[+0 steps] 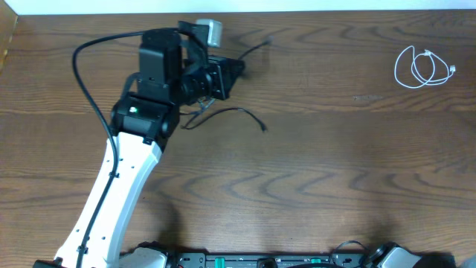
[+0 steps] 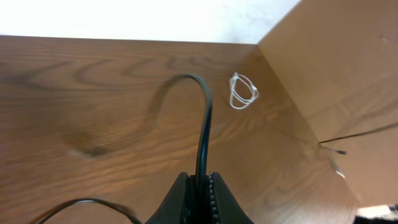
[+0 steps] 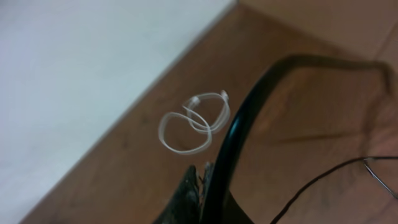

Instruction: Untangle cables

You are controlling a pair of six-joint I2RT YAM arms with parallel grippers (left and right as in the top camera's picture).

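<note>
Left tool (image 2: 200, 186) clamped on black cable (image 2: 205, 124) above counter (image 2: 93, 124) | right tool (image 3: 202, 186) closed, grip unclear | held black cable's other end hangs beside left arm (image 1: 119, 171) | white cable (image 1: 424, 67) coiled at far right corner

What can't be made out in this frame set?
Right wrist: a blurred black cord crosses the right gripper; whether it is held is unclear.
Overhead: that gripper is cut off by the bottom edge.
Overhead: the white cable has plugs too small to read.
</note>
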